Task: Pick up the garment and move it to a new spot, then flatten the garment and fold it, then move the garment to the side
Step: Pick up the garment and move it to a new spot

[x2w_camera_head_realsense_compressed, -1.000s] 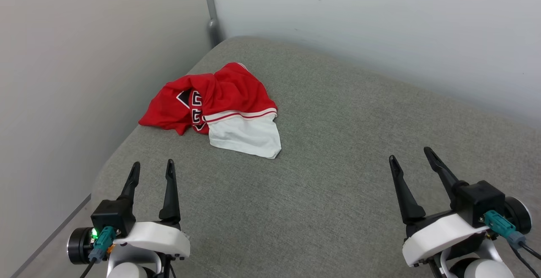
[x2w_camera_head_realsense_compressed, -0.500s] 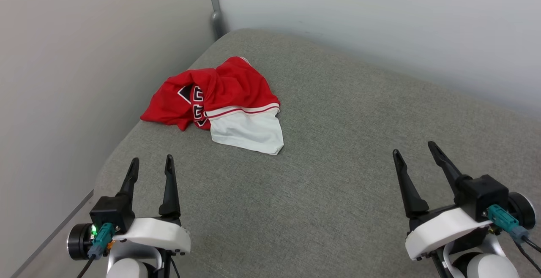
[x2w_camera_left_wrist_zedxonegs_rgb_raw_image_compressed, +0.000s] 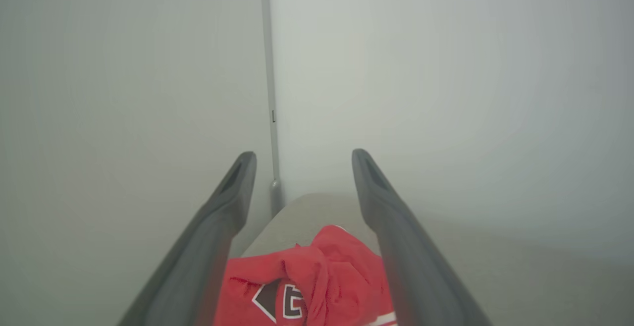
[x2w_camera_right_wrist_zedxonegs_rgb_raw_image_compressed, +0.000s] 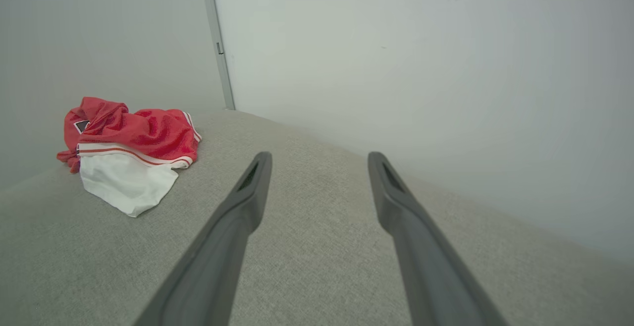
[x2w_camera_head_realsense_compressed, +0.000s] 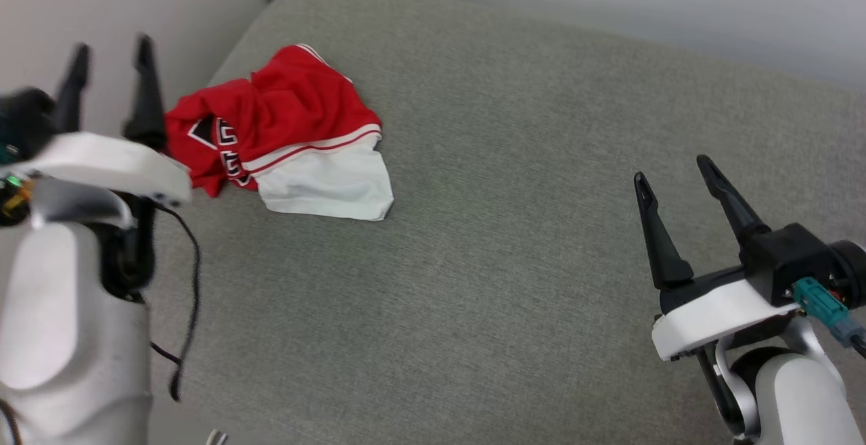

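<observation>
The garment (x2w_camera_head_realsense_compressed: 284, 127) is seen lying crumpled in a heap on the grey padded surface (x2w_camera_head_realsense_compressed: 514, 228), just ahead of the left gripper (x2w_camera_head_realsense_compressed: 111, 44) and a little to its right. That gripper's two dark fingers are spread wide with nothing between them. In the left wrist view the red fabric is framed low between those fingers, beneath their tips and untouched by them. The right gripper (x2w_camera_head_realsense_compressed: 671, 169) is likewise held wide open and empty. From it the garment is set well apart, ahead and far off to its left, as the right wrist view shows. A white sleeve (x2w_camera_head_realsense_compressed: 325, 188) is spread at the edge of the heap nearest the right gripper, and part of the black lettering (x2w_camera_head_realsense_compressed: 223, 137) is caught in folds on the side nearest the left gripper. No step of the task can be counted as done: the garment is not yet gripped, lifted, moved, flattened or folded. The first pick-up is judged to be the step in hand, with the left gripper lined up for it. Everything after that is left to do: the carry to a new spot, the flattening, the folding and the final move to the side.
</observation>
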Tool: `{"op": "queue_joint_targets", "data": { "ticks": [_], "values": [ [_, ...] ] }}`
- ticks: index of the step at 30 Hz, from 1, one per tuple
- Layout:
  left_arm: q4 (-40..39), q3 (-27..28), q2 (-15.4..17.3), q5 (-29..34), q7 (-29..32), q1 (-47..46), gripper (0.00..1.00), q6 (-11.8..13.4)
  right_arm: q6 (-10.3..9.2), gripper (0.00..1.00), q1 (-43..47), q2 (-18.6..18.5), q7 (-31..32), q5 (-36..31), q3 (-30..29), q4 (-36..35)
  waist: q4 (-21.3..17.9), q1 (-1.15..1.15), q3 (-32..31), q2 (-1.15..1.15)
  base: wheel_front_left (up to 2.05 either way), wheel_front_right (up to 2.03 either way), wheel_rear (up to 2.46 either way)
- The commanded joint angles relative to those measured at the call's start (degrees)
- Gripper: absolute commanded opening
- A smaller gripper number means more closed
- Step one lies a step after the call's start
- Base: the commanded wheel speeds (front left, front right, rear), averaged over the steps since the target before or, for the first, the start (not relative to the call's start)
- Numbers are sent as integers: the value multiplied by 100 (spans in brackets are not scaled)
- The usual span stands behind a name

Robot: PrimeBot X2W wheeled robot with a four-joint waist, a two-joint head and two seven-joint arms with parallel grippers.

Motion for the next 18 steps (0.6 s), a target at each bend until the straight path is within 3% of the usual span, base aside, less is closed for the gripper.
{"op": "queue_joint_targets", "data": {
  "ticks": [1, 11, 18],
  "values": [
    [-64, 105, 134, -135, 296, -337, 100, -4, -4, 100, -188, 4, -23, -19, -10, -37, -546, 0, 583, 0, 0, 0, 0],
    [471, 502, 1408, -970, 2878, -1562, 100, -204, -4, 100, -696, -11, -220, -19, -57, 41, -1296, 0, 1608, 0, 0, 0, 0],
    [1204, 516, 1886, -1377, 4595, -1410, 100, -213, -4, 100, -905, -4, -389, 33, 36, 200, -1531, 0, 1954, 0, 0, 0, 0]
  ]
}}
